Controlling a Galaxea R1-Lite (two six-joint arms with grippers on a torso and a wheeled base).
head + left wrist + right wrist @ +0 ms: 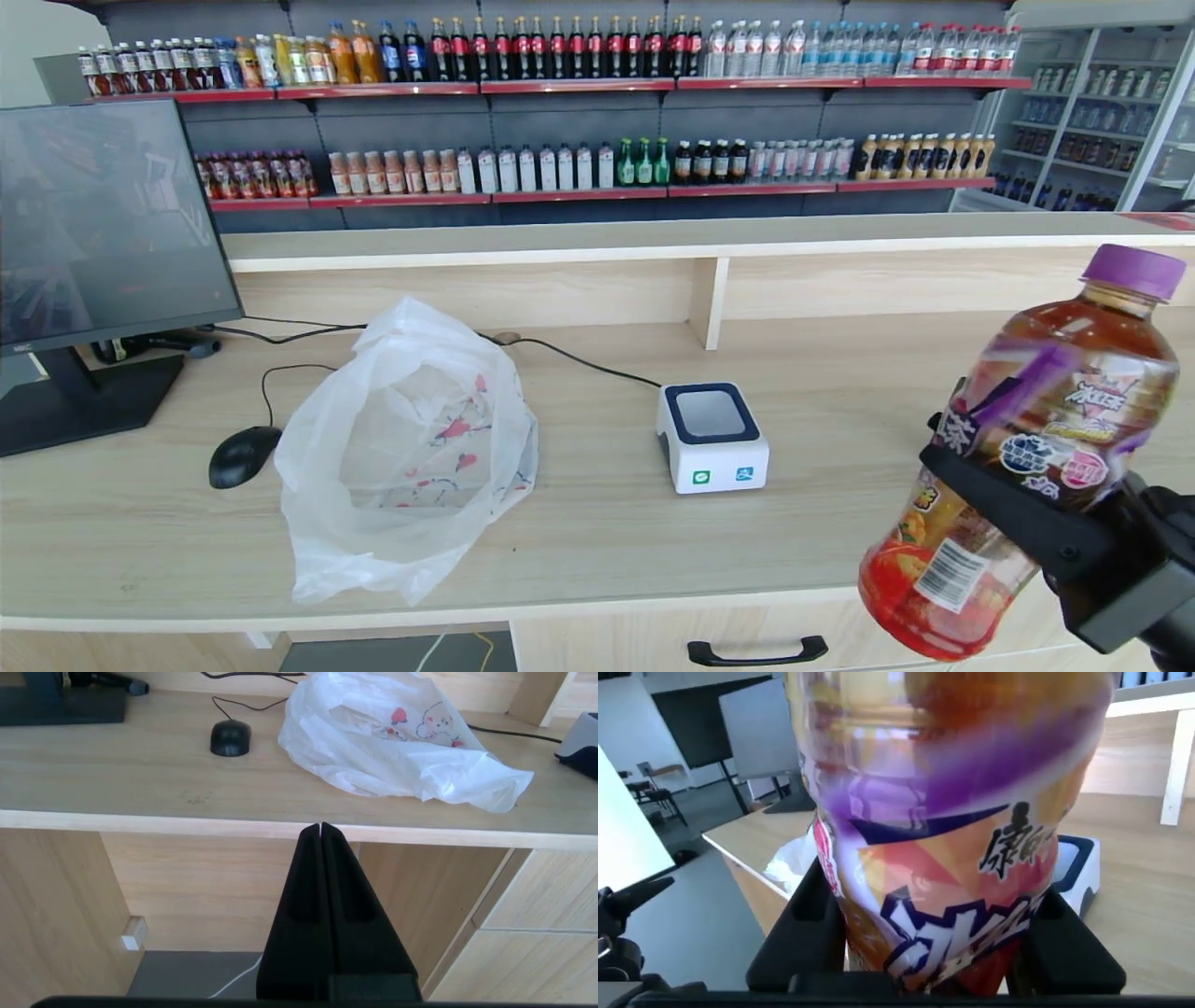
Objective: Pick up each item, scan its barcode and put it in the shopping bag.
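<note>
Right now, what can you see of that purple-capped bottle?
The bottle is clear plastic holding reddish-amber drink, with a purple cap and a purple-and-orange label. A barcode shows near its base. It tilts, cap uppermost, gripped around the middle by the right end effector, in the air near the front of the counter, touching nothing else.
</note>
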